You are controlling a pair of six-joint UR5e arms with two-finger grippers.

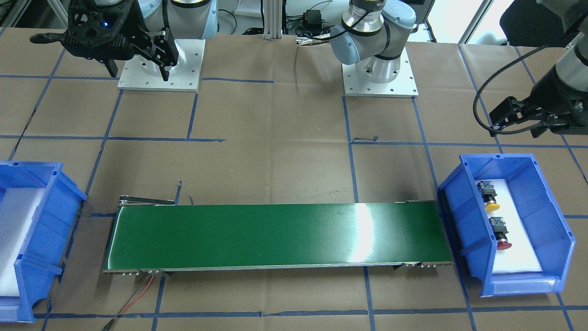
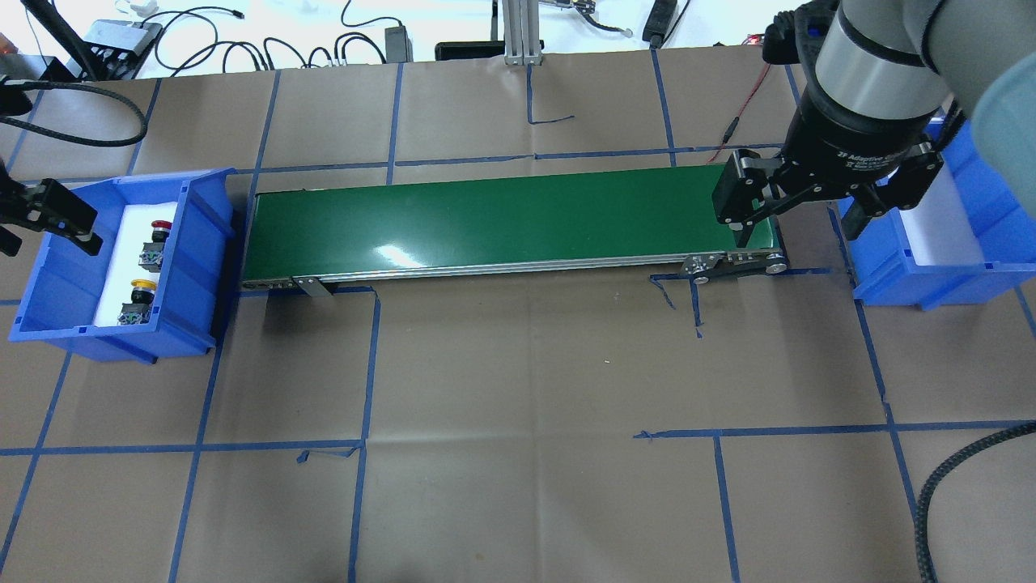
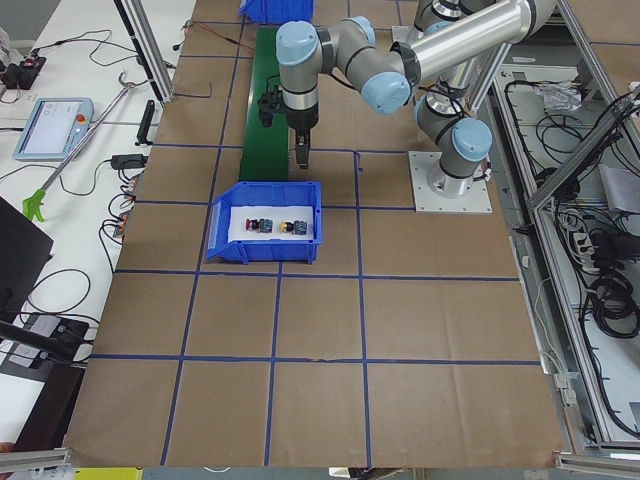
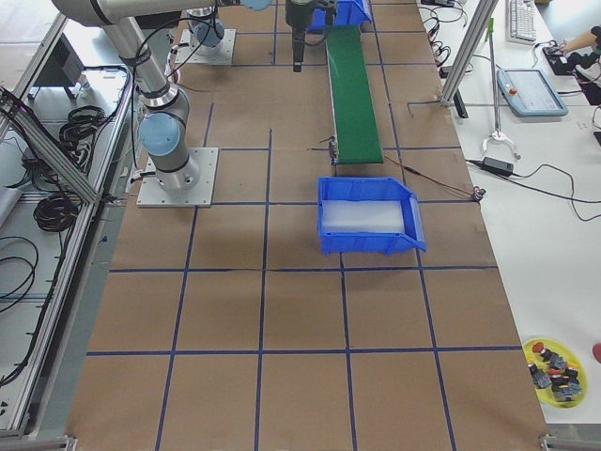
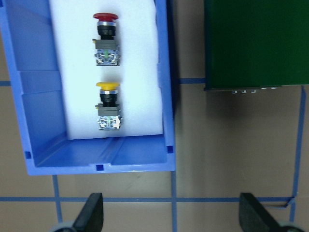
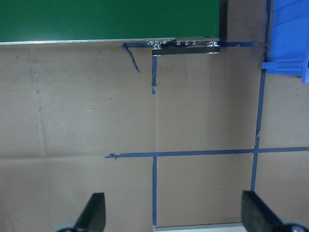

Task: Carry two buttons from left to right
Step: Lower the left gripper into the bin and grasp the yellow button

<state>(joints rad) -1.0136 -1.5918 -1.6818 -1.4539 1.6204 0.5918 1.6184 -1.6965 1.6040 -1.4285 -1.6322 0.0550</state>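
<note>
Red button (image 5: 106, 41) and yellow button (image 5: 108, 106) lie in the bin (image 5: 38, 121) ahead of the wide-spread left gripper (image 5: 172, 212); right gripper (image 6: 171, 212) equally spread

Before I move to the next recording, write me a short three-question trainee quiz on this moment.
1. True or false: the red button and the yellow button both lie on white foam in the left blue bin.
2. What stands between the left blue bin and the right blue bin? A: green conveyor belt; B: metal tray; C: cardboard box.
3. Fill in: the left gripper and right gripper each hold ___.
Key: 1 true; 2 A; 3 nothing, both are open.
</note>
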